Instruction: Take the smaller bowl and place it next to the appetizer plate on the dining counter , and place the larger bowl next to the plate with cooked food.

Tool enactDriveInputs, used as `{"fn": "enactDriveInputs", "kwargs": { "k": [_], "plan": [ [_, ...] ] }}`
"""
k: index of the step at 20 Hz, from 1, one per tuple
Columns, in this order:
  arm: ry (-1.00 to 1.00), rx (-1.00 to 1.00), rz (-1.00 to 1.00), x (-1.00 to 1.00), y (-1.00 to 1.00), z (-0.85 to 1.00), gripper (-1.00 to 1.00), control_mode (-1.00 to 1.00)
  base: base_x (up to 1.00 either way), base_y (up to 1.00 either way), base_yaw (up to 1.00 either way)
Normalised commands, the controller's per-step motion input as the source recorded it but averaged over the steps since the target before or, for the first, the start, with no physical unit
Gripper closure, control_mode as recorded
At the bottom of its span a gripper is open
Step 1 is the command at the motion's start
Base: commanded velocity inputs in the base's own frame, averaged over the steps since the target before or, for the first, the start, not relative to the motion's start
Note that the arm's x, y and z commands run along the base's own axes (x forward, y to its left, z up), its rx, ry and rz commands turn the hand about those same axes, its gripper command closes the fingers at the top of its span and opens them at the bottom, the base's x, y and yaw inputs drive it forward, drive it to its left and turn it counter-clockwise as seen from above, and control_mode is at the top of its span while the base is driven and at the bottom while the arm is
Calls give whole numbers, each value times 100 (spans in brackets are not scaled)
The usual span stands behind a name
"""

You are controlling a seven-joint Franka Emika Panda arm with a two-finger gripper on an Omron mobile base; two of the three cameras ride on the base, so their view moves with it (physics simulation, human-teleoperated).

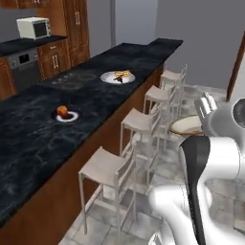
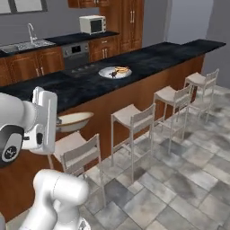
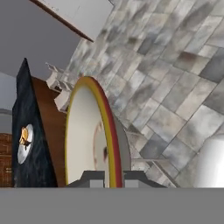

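My gripper [image 3: 107,177] is shut on the rim of the smaller bowl [image 3: 85,140], a shallow cream bowl with a tan outside. I hold it in the air over the stools, beside the dining counter [image 1: 28,139]. The smaller bowl [image 1: 185,126] hangs right of the counter's edge, and in the right base view the bowl [image 2: 74,120] sits just past my gripper [image 2: 59,122]. The appetizer plate [image 1: 67,116] with its orange-red ball lies on the counter's near part. The plate with cooked food [image 1: 117,76] lies farther along, also seen from the right [image 2: 115,72]. The larger bowl is out of view.
A row of pale stools [image 1: 111,168] lines the counter's floor side, right below the bowl. A microwave [image 2: 92,24], oven and sink [image 2: 27,44] stand on the back wall counters. Grey tiled floor [image 2: 179,179] spreads to the right.
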Motion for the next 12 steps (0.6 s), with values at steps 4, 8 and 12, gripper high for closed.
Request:
{"fn": "enactDriveInputs", "kwargs": {
  "k": [4, 8, 12],
  "plan": [
    [0, 0, 0, 0, 0, 0, 100, 100, 6, -40, 75],
    [0, 0, 0, 0, 0, 0, 100, 100, 0, -45, 76],
    [0, 0, 0, 0, 0, 0, 100, 100, 6, -50, 73]
  ]
}}
